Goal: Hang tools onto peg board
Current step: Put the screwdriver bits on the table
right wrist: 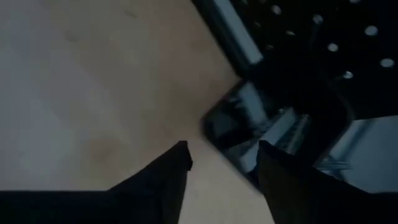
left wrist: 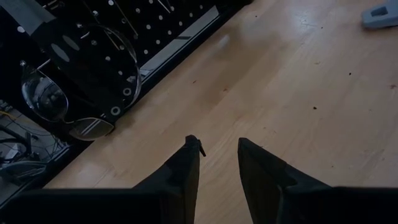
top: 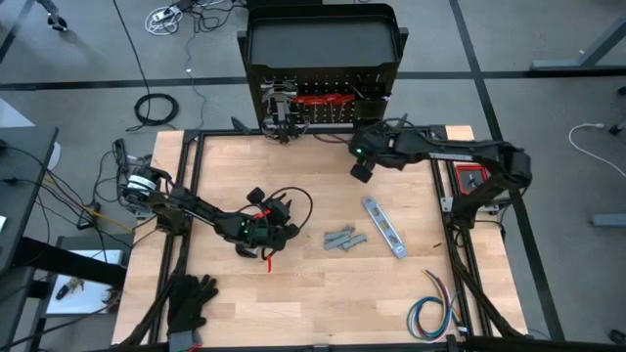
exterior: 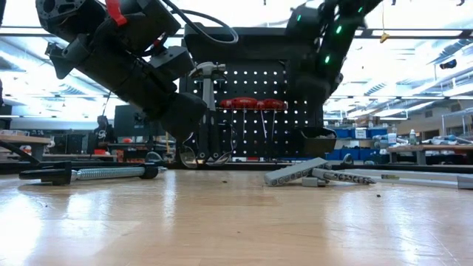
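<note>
The black peg board point(top: 323, 93) stands upright at the table's far edge, with red-handled tools point(exterior: 251, 104) and a hammer point(exterior: 209, 72) hanging on it and a small black bin point(right wrist: 273, 134) low on its front. A silver flat bar point(top: 383, 227) and grey metal pieces point(top: 344, 239) lie flat on the table. My left gripper point(left wrist: 217, 149) is open and empty above bare wood at mid-table point(top: 279, 227). My right gripper point(right wrist: 221, 155) is open and empty just in front of the bin; it also shows in the high view point(top: 361, 172).
Black gloves point(top: 191, 301) lie at the near left corner and a coloured wire bundle point(top: 432, 311) at the near right. A black-handled tool with a ribbed steel shaft point(exterior: 96, 173) lies at the low view's left. Clear glasses point(left wrist: 56, 102) rest at the peg board's foot. Bare wood lies between the arms.
</note>
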Robot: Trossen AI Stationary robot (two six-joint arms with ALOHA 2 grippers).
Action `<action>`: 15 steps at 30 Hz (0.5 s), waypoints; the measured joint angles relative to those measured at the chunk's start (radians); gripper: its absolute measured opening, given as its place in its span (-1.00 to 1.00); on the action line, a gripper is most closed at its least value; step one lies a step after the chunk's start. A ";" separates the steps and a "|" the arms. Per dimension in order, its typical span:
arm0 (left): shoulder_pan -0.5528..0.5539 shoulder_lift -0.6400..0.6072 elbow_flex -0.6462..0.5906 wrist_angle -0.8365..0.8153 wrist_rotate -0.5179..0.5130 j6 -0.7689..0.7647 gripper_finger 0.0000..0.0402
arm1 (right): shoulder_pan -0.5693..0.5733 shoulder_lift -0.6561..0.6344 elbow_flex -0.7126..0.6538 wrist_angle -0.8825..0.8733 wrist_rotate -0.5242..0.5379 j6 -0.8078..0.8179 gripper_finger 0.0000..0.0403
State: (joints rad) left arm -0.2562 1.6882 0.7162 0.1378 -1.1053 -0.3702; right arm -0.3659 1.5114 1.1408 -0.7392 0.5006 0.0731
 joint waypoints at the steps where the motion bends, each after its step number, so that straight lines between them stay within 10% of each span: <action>1: 0.000 0.000 0.000 -0.001 0.000 0.000 -0.45 | -0.013 0.024 0.000 0.014 0.017 -0.012 -0.01; 15: 0.000 0.000 0.000 -0.003 0.011 -0.002 -0.45 | -0.155 0.243 0.105 -0.022 0.089 -0.084 -0.06</action>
State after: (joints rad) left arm -0.2562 1.6882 0.7162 0.1349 -1.0943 -0.3725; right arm -0.5213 1.7546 1.2457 -0.7607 0.5899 -0.0113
